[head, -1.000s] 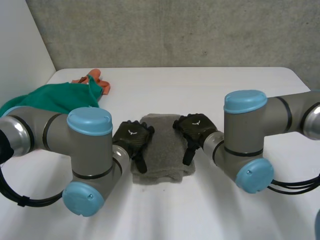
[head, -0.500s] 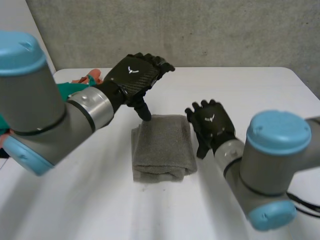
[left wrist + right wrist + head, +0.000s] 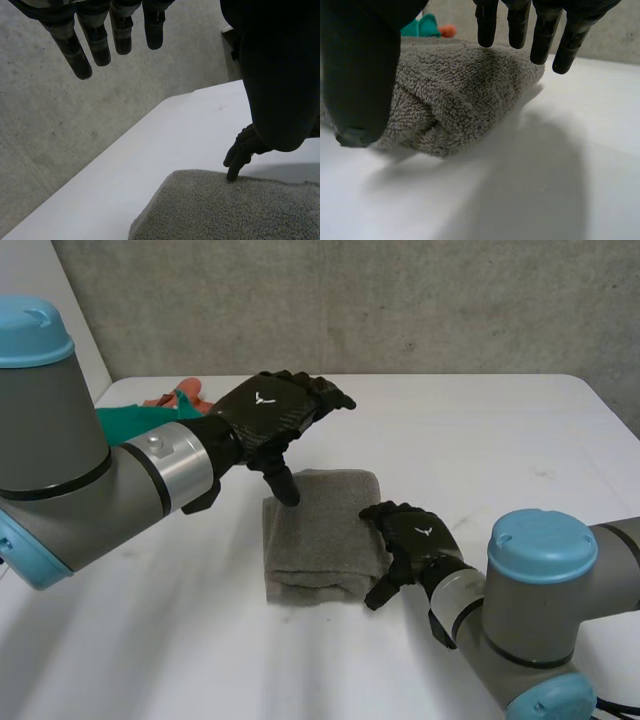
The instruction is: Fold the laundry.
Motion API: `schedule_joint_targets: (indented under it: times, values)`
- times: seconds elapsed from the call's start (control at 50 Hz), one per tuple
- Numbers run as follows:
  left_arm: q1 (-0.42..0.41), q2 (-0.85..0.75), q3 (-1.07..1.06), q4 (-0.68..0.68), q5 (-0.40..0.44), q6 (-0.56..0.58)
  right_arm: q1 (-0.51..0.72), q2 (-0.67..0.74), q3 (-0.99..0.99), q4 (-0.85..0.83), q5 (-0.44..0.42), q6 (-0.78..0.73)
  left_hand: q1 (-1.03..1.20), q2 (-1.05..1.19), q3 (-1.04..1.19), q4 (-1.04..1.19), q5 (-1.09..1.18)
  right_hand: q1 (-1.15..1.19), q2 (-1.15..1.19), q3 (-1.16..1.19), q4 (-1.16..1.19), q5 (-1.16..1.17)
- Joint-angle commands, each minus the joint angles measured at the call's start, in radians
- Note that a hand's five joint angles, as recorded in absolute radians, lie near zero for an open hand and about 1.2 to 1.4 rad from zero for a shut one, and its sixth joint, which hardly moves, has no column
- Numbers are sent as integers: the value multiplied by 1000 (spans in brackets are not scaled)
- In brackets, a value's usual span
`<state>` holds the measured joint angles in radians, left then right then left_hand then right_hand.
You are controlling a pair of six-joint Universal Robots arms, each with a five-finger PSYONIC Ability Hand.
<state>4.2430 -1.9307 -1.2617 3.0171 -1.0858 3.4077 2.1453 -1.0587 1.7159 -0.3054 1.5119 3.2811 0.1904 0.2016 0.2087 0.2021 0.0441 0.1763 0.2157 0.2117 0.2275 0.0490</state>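
Note:
A grey towel (image 3: 322, 535) lies folded in a thick rectangle in the middle of the white table (image 3: 480, 430). My left hand (image 3: 272, 410) hovers open above the towel's far left corner, fingers straight and thumb pointing down at the cloth. My right hand (image 3: 412, 535) is low on the table against the towel's right edge, near its front corner, open with straight fingers. In the right wrist view the folded towel (image 3: 455, 95) bulges just before the fingers (image 3: 542, 30) and thumb. In the left wrist view the towel (image 3: 225, 212) lies at the bottom, away from the spread fingers (image 3: 95, 35).
A green cloth (image 3: 135, 422) and an orange cloth (image 3: 190, 395) are heaped at the table's far left, behind my left arm. A concrete wall (image 3: 400, 300) stands behind the table's far edge.
Both hands have moved off the towel's top. The left hand rose and holds over the far left corner; the right hand moved beside the towel's right front edge.

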Motion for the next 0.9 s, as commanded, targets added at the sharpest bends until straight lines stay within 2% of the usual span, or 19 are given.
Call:
schedule_joint_targets:
  times: [0.02, 0.28, 0.46, 0.54, 0.74, 0.9]
  values:
    - [-2, -8, -4, 0, 0, 1, -25, 40, -35, 3, -91, 92, 11, 0, -7, 0, -17, 64, 25, 29, 13, 17]
    - [-2, -8, -18, 0, 3, 2, -25, 114, -116, 22, -91, 181, 8, -3, -10, -3, -20, 146, 107, 111, 95, 99]
    - [-5, -10, -21, 2, 3, 4, -22, 154, -160, 20, -88, 173, 8, -3, -10, -3, -20, 361, 321, 325, 309, 313]
    - [-5, -10, -28, 2, 7, 4, -24, 181, -190, 28, -87, 173, 8, -3, -10, -3, -20, 548, 509, 513, 497, 501]
    - [-3, -8, -41, 2, 9, 4, -24, 189, -248, 34, -87, 131, 8, -3, -10, -3, -20, 1209, 1169, 1173, 1157, 1161]
    - [-5, -5, -44, 2, 9, 4, -36, 216, -329, 43, -87, 8, 11, 0, -7, 0, -17, 1220, 1181, 1185, 1169, 1173]
